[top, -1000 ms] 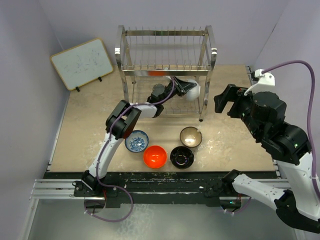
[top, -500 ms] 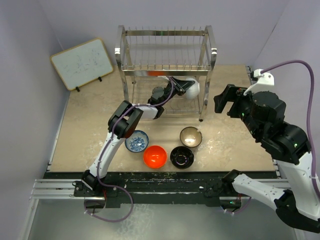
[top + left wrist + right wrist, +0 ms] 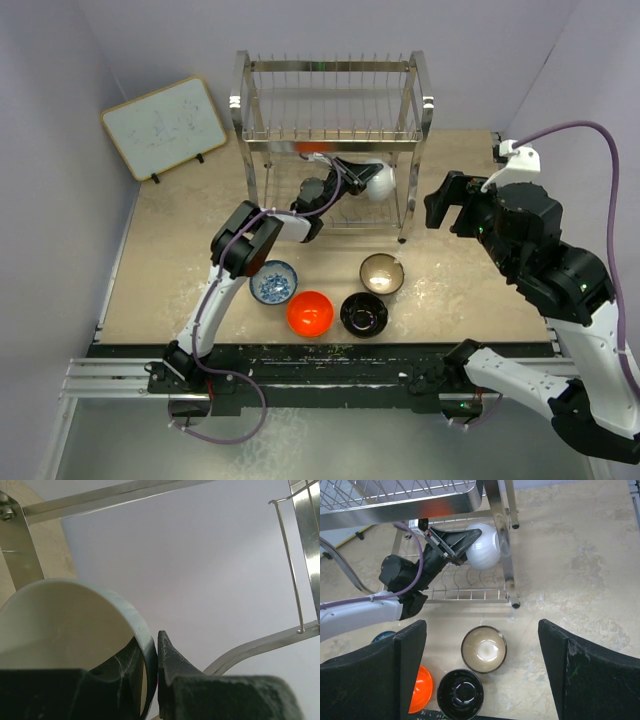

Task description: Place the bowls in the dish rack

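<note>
L gripper (image 3: 362, 174) is reached into lower tier of dish rack (image 3: 330, 95) and closed down narrow on rim of white bowl (image 3: 381, 181). In L wrist view the rim is seen pinched betw. the two fingers (image 3: 172, 667). Bowl is held tipped on its side above the grid shelf, close to rack's R near post. Contact w/ shelf can't be told.

R gripper (image 3: 447, 200) is held in air just R of rack, jaws spread wide, nothing betw. them.

Four bowls are seen on table (image 3: 160, 290) in front of rack: blue-and-white bowl (image 3: 273, 282), orange-red bowl (image 3: 310, 313), black bowl (image 3: 364, 314), tan bowl (image 3: 382, 273). Orange-red and black are set just beside each other, nearest arm bases. Tan is set behind black, blue-and-white to L of orange-red.

White board (image 3: 163, 125) is propped at far L, apart from rack.
</note>
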